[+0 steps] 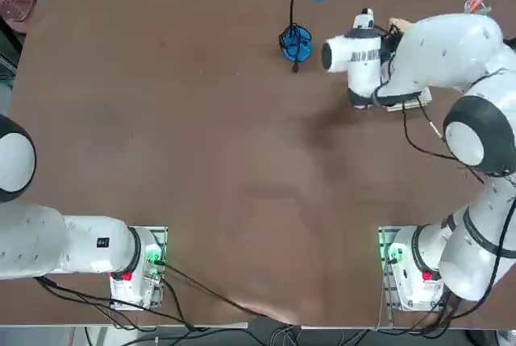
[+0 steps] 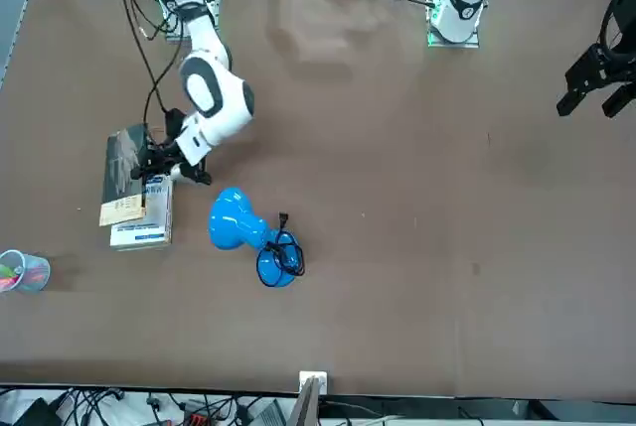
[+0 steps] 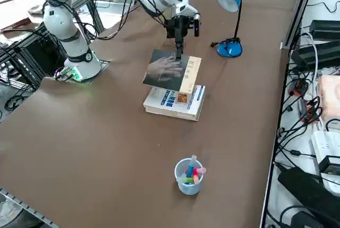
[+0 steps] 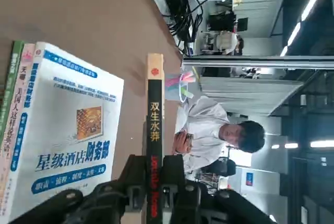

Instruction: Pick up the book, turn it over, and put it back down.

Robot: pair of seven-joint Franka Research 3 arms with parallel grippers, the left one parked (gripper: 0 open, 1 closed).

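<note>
I've got the book pinched at its spine in the right end effector, lifted above the white book with the grey cover up. We're mid-turn, I'd say; next I need to lower it flat and let go.

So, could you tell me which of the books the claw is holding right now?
The thin black-spined book with the grey cover, pinched in the right claw and lifted clear; the larger white book with blue print lies flat on two other books below.
</note>
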